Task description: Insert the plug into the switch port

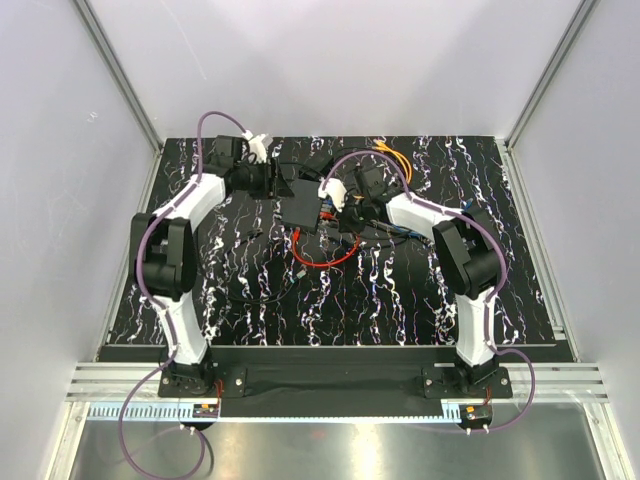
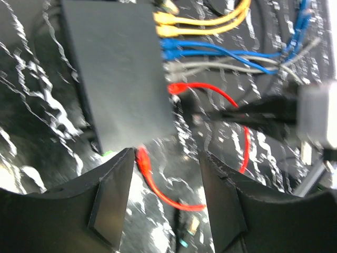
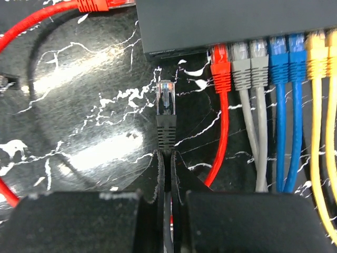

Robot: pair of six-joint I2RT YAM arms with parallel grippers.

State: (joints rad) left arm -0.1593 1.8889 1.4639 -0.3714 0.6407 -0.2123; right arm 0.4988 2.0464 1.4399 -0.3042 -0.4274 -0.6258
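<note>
At the lower centre of the right wrist view, you see the right gripper [image 3: 166, 164] clamped on the black cable [image 3: 167, 216] just behind the plug [image 3: 165, 103], whose clear tip points at the switch [image 3: 237, 21] along the top edge, not touching it. The left gripper [image 2: 166, 174] has its jaws apart, seemingly empty, just below the switch's corner.

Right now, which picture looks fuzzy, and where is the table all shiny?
Left wrist view: fuzzy, the switch and coloured cables look smeared. Right wrist view: sharp, the plug is crisp, with white glare patches on the table. Top external view: clear, but everything in the middle is tiny.
</note>
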